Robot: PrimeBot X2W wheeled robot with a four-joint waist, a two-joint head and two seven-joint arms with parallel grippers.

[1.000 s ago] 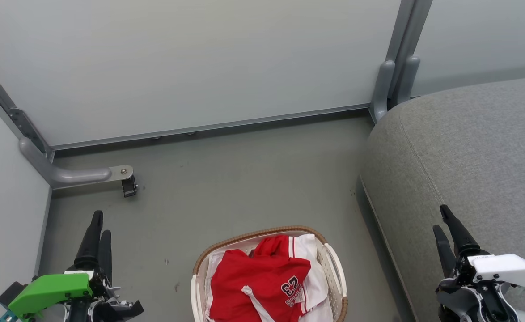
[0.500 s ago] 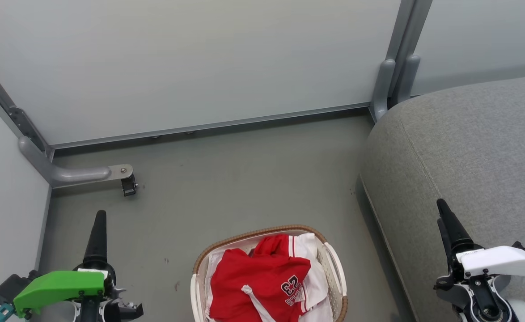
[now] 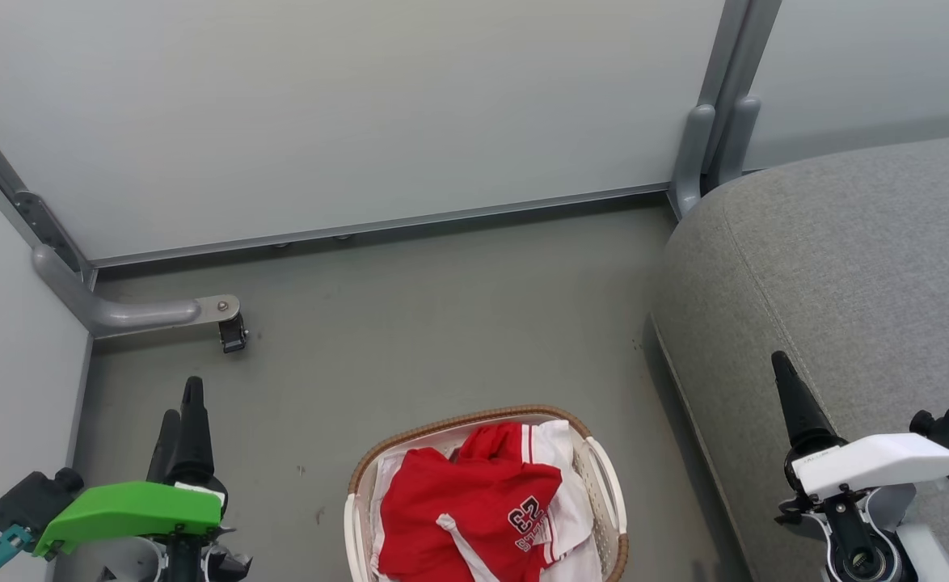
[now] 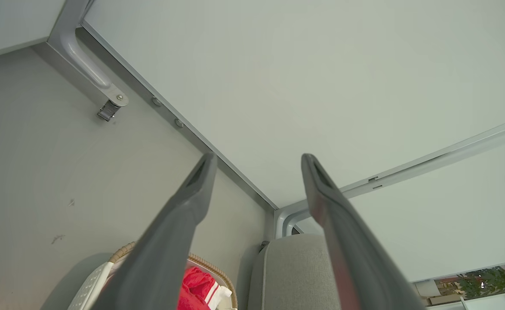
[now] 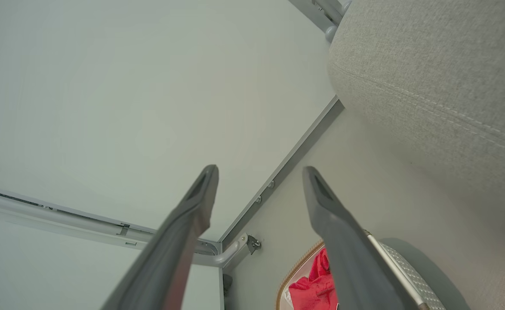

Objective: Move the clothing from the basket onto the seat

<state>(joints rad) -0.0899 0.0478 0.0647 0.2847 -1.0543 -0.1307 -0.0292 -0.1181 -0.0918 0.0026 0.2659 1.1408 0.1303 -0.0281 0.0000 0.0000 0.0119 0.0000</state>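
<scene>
The clothing (image 3: 466, 505), red with white trim and a dark "23", lies heaped in the basket (image 3: 458, 422), a white perforated tub with a brown woven rim on the floor at the bottom centre. The seat (image 3: 862, 267), a big grey fabric cushion, rises to its right. My left gripper (image 3: 181, 398) hovers open over the floor left of the basket. My right gripper (image 3: 782, 364) hovers open above the seat's left side. The left wrist view has the left gripper (image 4: 257, 158), basket (image 4: 209, 265), clothing (image 4: 194, 284) and seat (image 4: 295, 275). The right wrist view has the right gripper (image 5: 261, 170), clothing (image 5: 312, 288) and seat (image 5: 429, 64).
Pale partition walls close the back and left. A grey bracket foot with a small black caster (image 3: 232, 333) juts onto the floor at the left. A grey post (image 3: 713, 145) stands at the seat's back corner. Bare floor (image 3: 442, 323) lies beyond the basket.
Both grippers have rolled about their wrists. The left one has edged right, the right one left and up. The clothing and basket have not moved.
</scene>
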